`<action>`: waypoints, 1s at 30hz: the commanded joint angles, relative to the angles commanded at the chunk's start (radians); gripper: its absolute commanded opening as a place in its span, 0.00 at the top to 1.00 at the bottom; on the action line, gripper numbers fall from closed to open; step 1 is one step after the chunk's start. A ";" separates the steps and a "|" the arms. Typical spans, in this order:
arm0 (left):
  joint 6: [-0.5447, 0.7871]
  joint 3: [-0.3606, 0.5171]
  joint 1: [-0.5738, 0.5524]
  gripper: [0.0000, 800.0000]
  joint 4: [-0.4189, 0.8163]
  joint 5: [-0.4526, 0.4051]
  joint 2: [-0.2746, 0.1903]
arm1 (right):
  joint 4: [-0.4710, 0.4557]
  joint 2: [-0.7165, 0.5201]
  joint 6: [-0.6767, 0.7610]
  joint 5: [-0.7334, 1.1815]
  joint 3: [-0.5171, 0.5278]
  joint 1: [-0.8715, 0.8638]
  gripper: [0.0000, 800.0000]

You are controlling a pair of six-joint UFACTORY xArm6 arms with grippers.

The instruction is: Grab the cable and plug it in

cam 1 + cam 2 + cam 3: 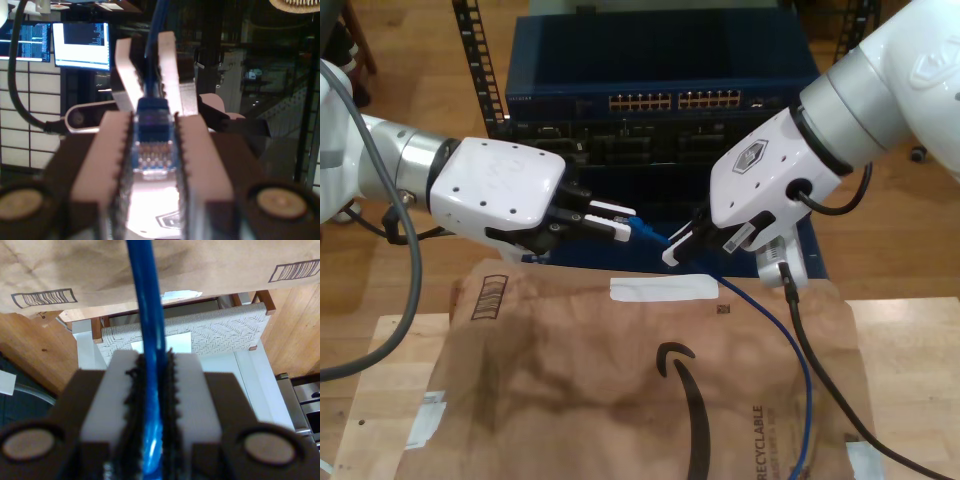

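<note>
my first gripper: jaws clamped on cable plug. my second gripper: jaws pinching same cable's cord, above brown paper.

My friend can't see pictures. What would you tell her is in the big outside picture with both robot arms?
Two white robot arms hold a thin blue cable between them, above a table covered in brown paper. My first gripper, on the exterior view's left, pinches the cable's plug, and my second gripper, on its right, grips the cable just behind it. A dark blue network switch with rows of ports stands behind.

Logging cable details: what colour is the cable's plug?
Translucent blue plug, clearest in the first wrist view.
</note>
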 joint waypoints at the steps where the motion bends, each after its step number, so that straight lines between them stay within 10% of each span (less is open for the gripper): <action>1: 0.000 0.002 0.000 0.98 0.000 0.000 0.000 | 0.000 0.000 -0.014 0.000 0.002 0.000 0.72; 4: -0.003 0.003 0.000 1.00 0.000 -0.003 0.000 | 0.029 0.006 -0.081 0.000 0.005 -0.003 0.31; 11: -0.091 -0.011 -0.003 1.00 0.000 0.008 0.003 | 0.052 -0.091 -0.169 -0.025 0.041 -0.002 0.07; 30: -0.434 -0.068 0.038 1.00 -0.132 0.206 0.187 | 0.049 -0.316 -0.333 -0.471 0.187 0.054 0.01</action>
